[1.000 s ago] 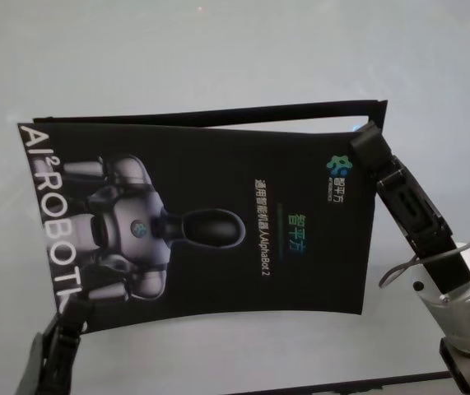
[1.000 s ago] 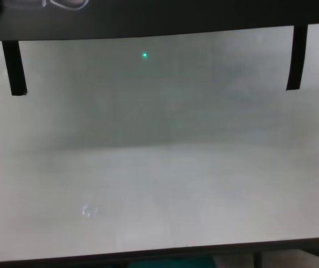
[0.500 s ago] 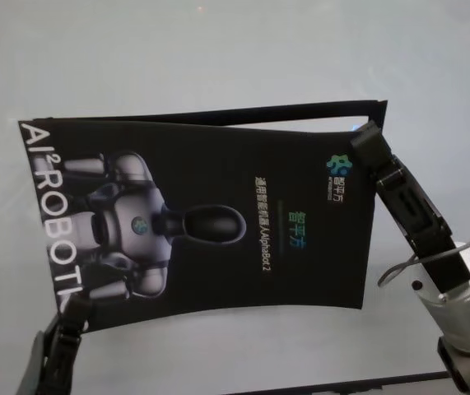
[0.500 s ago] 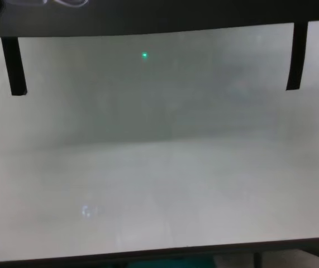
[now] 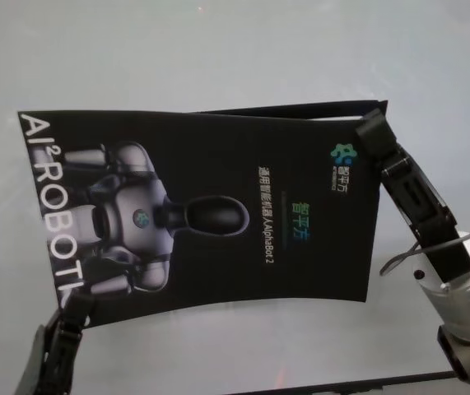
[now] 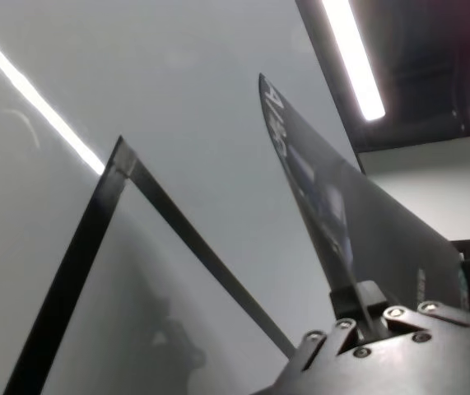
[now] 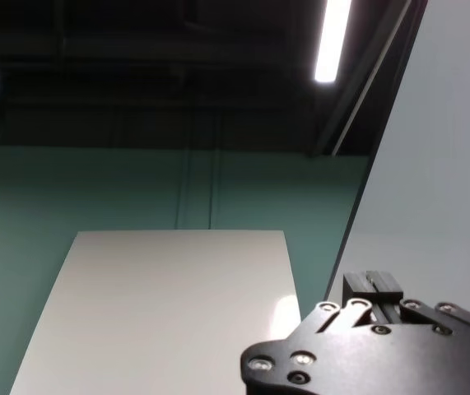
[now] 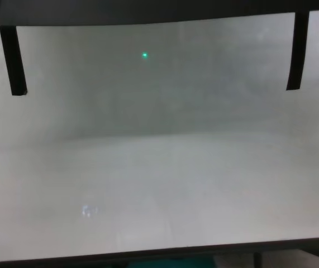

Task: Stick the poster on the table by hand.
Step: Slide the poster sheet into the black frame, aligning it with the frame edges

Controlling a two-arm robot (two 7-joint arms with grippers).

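Black poster (image 5: 218, 214), robot print, seemingly lifted off pale table (image 5: 218, 49); hands at opposite corners.

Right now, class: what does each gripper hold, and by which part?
Both hold the poster: left gripper at its near left corner, right gripper at its far right corner.

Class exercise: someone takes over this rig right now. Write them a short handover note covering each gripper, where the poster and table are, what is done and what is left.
Left gripper: shut on the poster's near left corner; the left wrist view shows the sheet clamped and rising clear of the table.
Right gripper: at the poster's far right corner, apparently pinching it.
Poster: held between both arms, bowed, print up, over the black tape frame.
Done: poster picked up and positioned above the frame.
Left: lower it flat, press it down, release.
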